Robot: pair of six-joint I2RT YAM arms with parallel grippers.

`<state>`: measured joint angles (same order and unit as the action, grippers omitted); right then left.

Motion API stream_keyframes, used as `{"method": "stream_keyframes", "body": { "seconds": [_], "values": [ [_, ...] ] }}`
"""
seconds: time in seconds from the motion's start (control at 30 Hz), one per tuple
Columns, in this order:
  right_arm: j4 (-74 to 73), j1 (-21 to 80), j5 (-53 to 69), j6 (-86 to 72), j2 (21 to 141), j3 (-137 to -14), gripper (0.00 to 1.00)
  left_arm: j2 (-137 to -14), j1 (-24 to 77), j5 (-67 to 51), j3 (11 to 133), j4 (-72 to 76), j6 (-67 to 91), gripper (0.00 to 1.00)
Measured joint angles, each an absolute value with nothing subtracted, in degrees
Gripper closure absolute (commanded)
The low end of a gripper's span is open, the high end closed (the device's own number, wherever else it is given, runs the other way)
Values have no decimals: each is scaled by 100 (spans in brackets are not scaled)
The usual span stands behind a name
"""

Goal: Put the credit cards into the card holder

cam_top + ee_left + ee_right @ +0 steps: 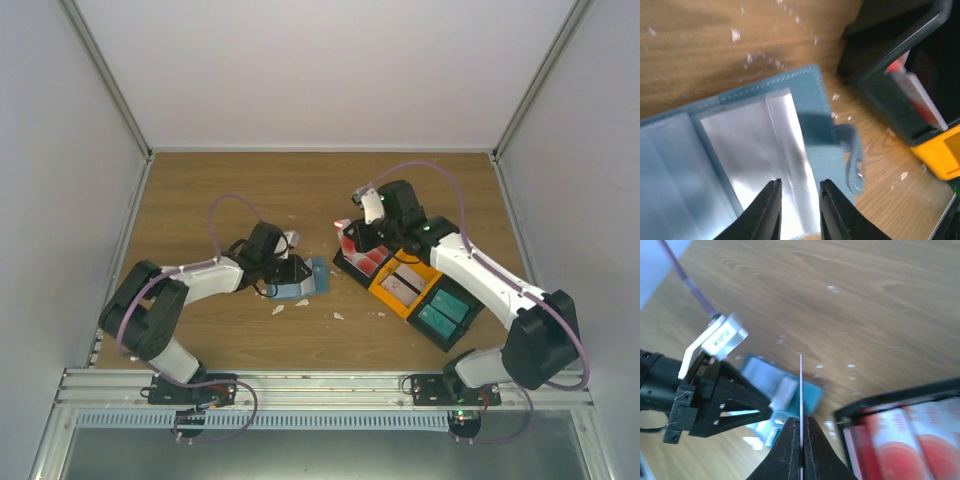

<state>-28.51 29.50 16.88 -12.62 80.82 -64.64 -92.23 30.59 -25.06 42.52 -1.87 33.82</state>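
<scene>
Right gripper [801, 421]: clamped on one credit card [801, 385], held edge-on above the wooden table [865, 300], beside a black bin [850, 412] holding more cards [900, 445]. Left gripper [799, 186]: fingers narrowly apart over the opened card holder [805, 105], which lies flat on the table. They do not grip it.

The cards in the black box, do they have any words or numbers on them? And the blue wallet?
None can be read.
The credit cards in the black bin show only red and white patches, too blurred to read.
The card holder shows no words or numbers.
</scene>
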Motion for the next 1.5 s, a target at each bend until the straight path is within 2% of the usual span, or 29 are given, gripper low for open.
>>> {"method": "stream_keyframes", "body": {
  "seconds": [0.2, 0.37, 0.5, 0.63, 0.73, 0.87, 1.1, 1.13, 1.23, 1.27, 1.5],
  "values": [
    [-1632, 3535, 2270, -2248, 8228, -5758, 100, -8049, 3044, -1739, 4036, -440, 3546, 60],
    [-672, 3782, 2613, -3057, 8685, -5245, 100, -7024, 2993, -1450, 3483, -578, 3680, 41],
    [84, 3846, 3013, -3529, 8792, -4847, 99, -6383, 2952, -1712, 3020, -578, 3750, 32],
    [786, 3846, 3603, -3800, 8790, -4718, 100, -6007, 2919, -2414, 2827, -416, 3824, 30],
    [1400, 3846, 4075, -4058, 8761, -4567, 100, -5789, 2919, -2891, 2816, -191, 3900, 36],
    [2137, 3846, 4574, -4447, 8654, -4283, 99, -5594, 2912, -3371, 2816, 84, 4047, 61],
    [3017, 3846, 5006, -4960, 8259, -3839, 97, -5424, 2880, -3854, 2773, 309, 4338, 98],
    [3092, 3844, 5013, -5002, 8211, -3791, 95, -5376, 2880, -3920, 2768, 331, 4366, 100],
    [3350, 3824, 5072, -5181, 8130, -3667, 77, -5227, 2880, -4132, 2766, 434, 4438, 100],
    [3395, 3824, 5074, -5216, 8103, -3640, 75, -5203, 2880, -4195, 2766, 478, 4456, 100],
    [3680, 3830, 4963, -5321, 7588, -3210, 78, -5052, 2882, -4285, 2775, 519, 4611, 100]
  ]
}}
